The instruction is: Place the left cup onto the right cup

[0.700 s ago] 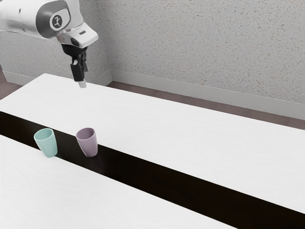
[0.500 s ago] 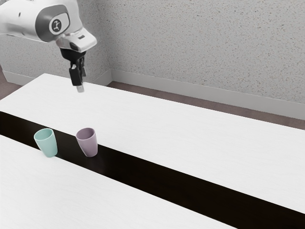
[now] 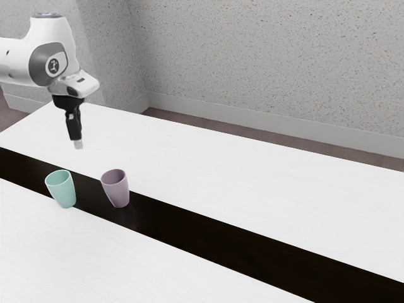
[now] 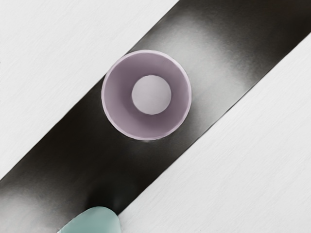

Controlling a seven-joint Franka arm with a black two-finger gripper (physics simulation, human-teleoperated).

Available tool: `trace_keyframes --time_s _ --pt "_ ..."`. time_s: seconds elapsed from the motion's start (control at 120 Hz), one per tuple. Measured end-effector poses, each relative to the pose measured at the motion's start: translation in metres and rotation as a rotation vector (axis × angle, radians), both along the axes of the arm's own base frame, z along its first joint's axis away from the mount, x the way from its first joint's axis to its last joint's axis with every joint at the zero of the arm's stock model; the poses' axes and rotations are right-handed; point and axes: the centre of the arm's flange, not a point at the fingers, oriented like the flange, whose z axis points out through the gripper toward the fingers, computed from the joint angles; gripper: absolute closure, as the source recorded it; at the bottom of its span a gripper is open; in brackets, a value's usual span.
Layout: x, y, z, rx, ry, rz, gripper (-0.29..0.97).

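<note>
Two cups stand upright on the dark strip (image 3: 208,237) across the white table. The mint-green cup (image 3: 60,188) is toward the exterior view's left, and the mauve cup (image 3: 115,187) stands close beside it on the right. They are apart. My gripper (image 3: 77,144) hangs in the air, pointing down, above and a little behind the mint-green cup, touching nothing. In the wrist view I look straight down into the empty mauve cup (image 4: 146,94), with the mint-green cup's rim (image 4: 92,221) at the picture's edge.
The white table (image 3: 252,170) spreads wide on both sides of the dark strip. A grey speckled wall with a pale baseboard (image 3: 271,123) runs behind the table's far edge.
My hand has come down and moved toward the exterior view's left, from high over the table's far edge to just above the cups. Neither cup has moved.
</note>
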Motion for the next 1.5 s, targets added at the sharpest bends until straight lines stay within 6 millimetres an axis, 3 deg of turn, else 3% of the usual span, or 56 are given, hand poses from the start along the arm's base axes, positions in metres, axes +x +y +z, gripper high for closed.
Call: trace_keyframes --time_s 0.133,0.358,0.492,1.025,1.5 --pt "-0.009 0.027 -0.017 -0.001 0.018 0.046 0.00" --pt "-0.005 0.033 -0.050 0.003 0.043 0.042 0.00" --pt "-0.005 0.048 -0.064 0.005 0.047 0.053 0.00" --pt "-0.013 0.098 -0.105 0.022 0.075 0.045 0.00" --pt "-0.004 0.114 -0.131 0.040 0.075 -0.036 0.00"
